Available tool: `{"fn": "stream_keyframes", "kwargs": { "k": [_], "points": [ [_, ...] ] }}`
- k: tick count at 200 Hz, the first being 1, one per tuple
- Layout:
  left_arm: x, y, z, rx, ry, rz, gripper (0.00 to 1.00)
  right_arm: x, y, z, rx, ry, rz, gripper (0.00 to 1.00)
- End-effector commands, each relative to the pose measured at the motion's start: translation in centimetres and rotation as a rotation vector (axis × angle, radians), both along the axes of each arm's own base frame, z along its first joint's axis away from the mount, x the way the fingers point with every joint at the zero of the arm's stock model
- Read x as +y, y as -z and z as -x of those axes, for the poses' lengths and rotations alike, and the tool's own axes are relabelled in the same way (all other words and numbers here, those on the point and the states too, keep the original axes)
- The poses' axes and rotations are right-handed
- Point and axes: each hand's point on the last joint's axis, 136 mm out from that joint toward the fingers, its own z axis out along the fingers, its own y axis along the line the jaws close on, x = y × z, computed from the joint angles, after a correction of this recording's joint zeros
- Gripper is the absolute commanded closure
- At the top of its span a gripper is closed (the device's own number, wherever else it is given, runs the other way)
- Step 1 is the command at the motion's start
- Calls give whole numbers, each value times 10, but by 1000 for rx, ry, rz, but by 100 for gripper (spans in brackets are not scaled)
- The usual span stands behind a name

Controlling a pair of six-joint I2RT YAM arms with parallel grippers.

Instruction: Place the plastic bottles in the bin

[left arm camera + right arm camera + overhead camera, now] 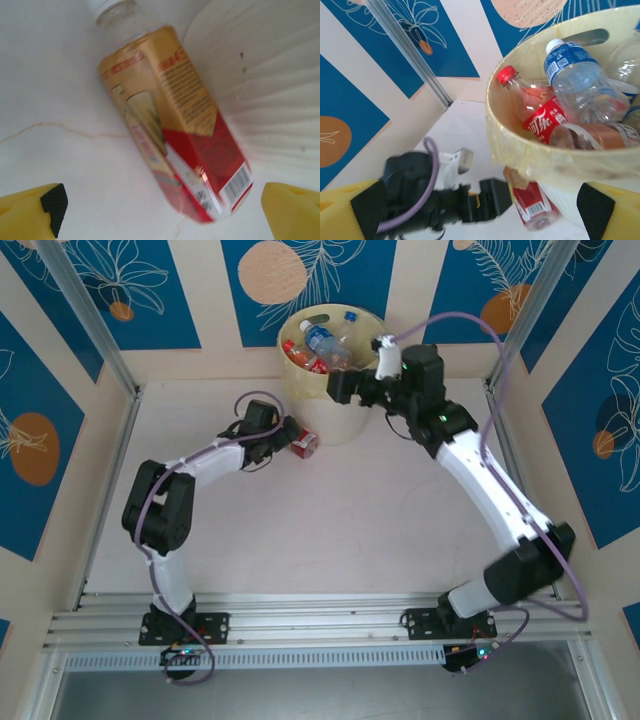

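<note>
Plastic bottles [322,343] sit in the bin [340,420], one red-labelled bottle [305,444] beside it, left claw [160,212] and right claw [475,210] spread wide.

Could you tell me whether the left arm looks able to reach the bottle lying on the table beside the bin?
Probably yes: the left gripper is open and facing the bottle, with nothing between them, though the bin stands close on one side.

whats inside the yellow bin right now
The bin holds a red-labelled bottle with a red cap, a blue-labelled bottle with a white cap, and more clear bottles beside them. Whatever lies beneath this pile is covered.
</note>
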Motion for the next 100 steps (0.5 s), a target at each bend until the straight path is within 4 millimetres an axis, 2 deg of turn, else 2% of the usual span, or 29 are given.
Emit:
{"fn": "stream_keyframes", "kwargs": {
  "k": [1,8,26,45,77,100],
  "points": [
    [-5,13,-7,76,-33,43,0,-28,-16,18,-110,93,-14,1],
    [-4,16,-10,83,-49,49,0,-36,-7,24,-100,112,-4,1],
    [-2,24,-19,94,-89,61,0,-55,0,44,-106,157,2,1],
    [-3,32,-28,108,-93,67,0,-72,14,55,-93,205,12,1],
    [1,55,-32,143,-90,18,0,-87,40,63,-46,254,35,1],
    [7,66,-23,172,-57,-11,1,-90,49,64,-17,260,56,1]
  ]
}}
